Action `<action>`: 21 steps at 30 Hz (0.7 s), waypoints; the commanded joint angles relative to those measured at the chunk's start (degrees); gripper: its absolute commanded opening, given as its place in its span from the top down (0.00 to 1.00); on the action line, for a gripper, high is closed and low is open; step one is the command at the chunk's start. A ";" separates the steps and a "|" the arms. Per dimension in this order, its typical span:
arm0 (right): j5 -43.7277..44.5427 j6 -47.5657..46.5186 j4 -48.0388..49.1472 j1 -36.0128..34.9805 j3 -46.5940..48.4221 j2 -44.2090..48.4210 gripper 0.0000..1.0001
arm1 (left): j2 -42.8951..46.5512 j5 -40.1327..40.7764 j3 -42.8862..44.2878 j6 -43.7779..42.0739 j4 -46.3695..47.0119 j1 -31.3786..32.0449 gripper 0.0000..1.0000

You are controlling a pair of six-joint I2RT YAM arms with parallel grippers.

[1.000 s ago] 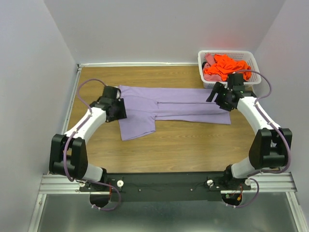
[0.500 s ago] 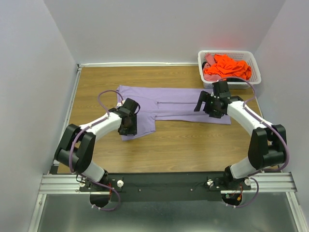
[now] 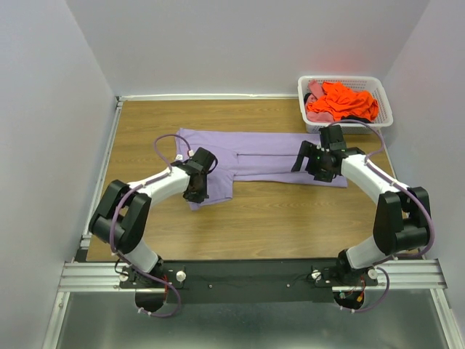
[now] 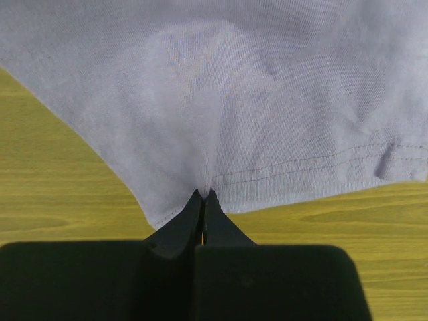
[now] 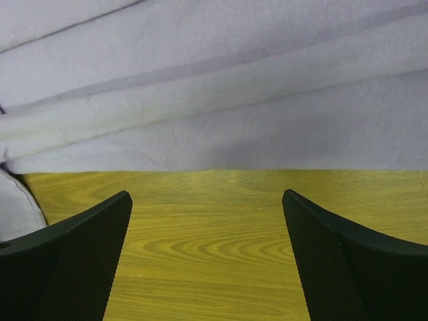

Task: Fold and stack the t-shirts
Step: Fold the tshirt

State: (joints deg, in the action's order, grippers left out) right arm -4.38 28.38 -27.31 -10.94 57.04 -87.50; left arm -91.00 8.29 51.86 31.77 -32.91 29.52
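Note:
A lavender t-shirt (image 3: pixel 254 160) lies partly folded across the wooden table. At its near left flap, my left gripper (image 3: pixel 195 190) is shut on the hemmed edge. In the left wrist view the closed tips (image 4: pixel 204 195) pinch the cloth (image 4: pixel 234 100), which puckers toward them. My right gripper (image 3: pixel 309 163) stands open at the shirt's right end. In the right wrist view its gap (image 5: pixel 206 194) holds only bare wood, just short of the folded shirt edge (image 5: pixel 234 100). An orange t-shirt (image 3: pixel 340 100) and a pink one (image 3: pixel 314 89) lie in the basket.
The white lattice basket (image 3: pixel 386 99) stands at the back right corner, close behind the right arm. Grey walls enclose the table (image 3: pixel 276 218) on three sides. Bare wood runs between the shirt and the arm bases.
My left gripper swung right to the shirt's near flap and closed on its hem. My right gripper moved left and nearer, onto the shirt's right end, staying open.

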 commanded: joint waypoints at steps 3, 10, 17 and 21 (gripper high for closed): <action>-0.89 -0.61 1.21 -0.40 0.88 0.40 0.00 | -5.13 6.46 10.00 -3.28 -2.69 -0.16 1.00; -2.82 -2.10 1.12 -0.49 1.32 1.02 0.00 | -16.30 8.75 28.00 -8.64 -2.07 -4.46 1.00; -3.88 -2.63 1.03 -0.75 0.01 2.25 0.00 | -23.69 10.07 42.51 -12.08 -3.04 -7.02 1.00; -4.23 -2.81 1.03 -0.75 -0.43 2.34 0.00 | -27.91 8.94 48.94 -13.22 -4.36 -8.51 1.00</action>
State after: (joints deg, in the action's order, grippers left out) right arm -7.25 26.76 -26.63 -11.29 57.06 -86.37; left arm -116.14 15.99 96.29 20.84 -36.23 21.89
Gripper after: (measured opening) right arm 0.998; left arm 0.009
